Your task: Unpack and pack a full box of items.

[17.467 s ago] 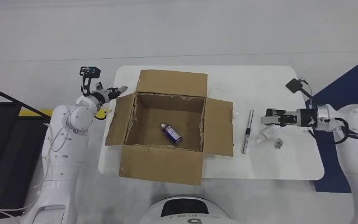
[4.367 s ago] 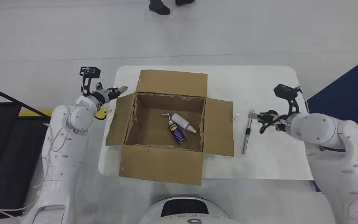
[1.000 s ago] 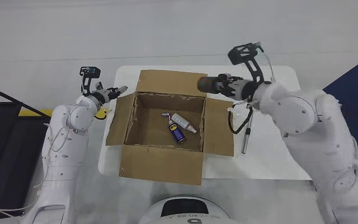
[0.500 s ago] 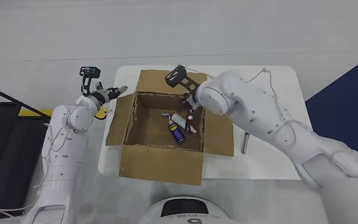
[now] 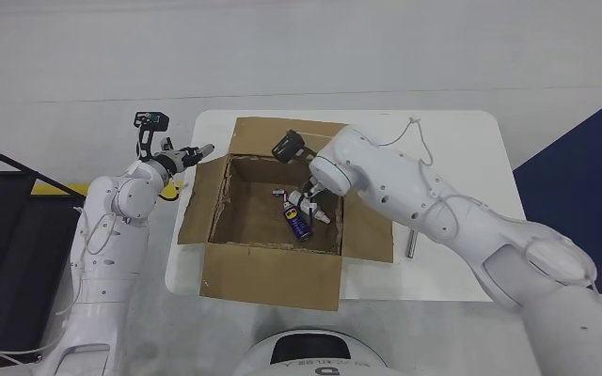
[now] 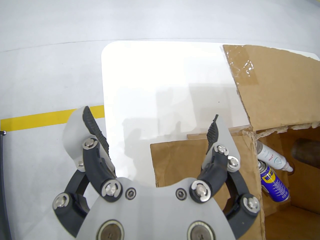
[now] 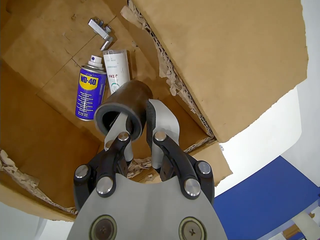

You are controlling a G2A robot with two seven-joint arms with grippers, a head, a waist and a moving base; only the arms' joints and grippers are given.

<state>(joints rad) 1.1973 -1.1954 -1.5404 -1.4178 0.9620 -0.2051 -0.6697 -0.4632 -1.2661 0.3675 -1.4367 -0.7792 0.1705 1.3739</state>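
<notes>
Two arms: the right one stretches across the open box; the left one sits at the table's left edge, near the far corner.
Box: cardboard, mid-table, all four flaps folded outward and lying flat or nearly so; torn paper fringe along the inner rim.
Right gripper: inside the box, above its floor, near the wall on the robot's right; clamped on the wall of a dark tube, one finger down the bore and the other pressed on the outside.
Dark tube: short, hollow, thick-walled; held off the floor, its open end facing the wrist camera, just above the lower end of the white bottle.
Left gripper: fingers spread wide, nothing between them; it hovers over bare table just beside the box's left flap.
Spray can: blue with a yellow panel, lying on its side on the box floor, alongside the white bottle and touching it or nearly so.
White bottle: lying flat beside the can.
Metal bracket: small, silvery, on the box floor just past the can's nozzle and the bottle's end.
Metal rod: on the table to the right of the box, partly hidden under the right arm.
</notes>
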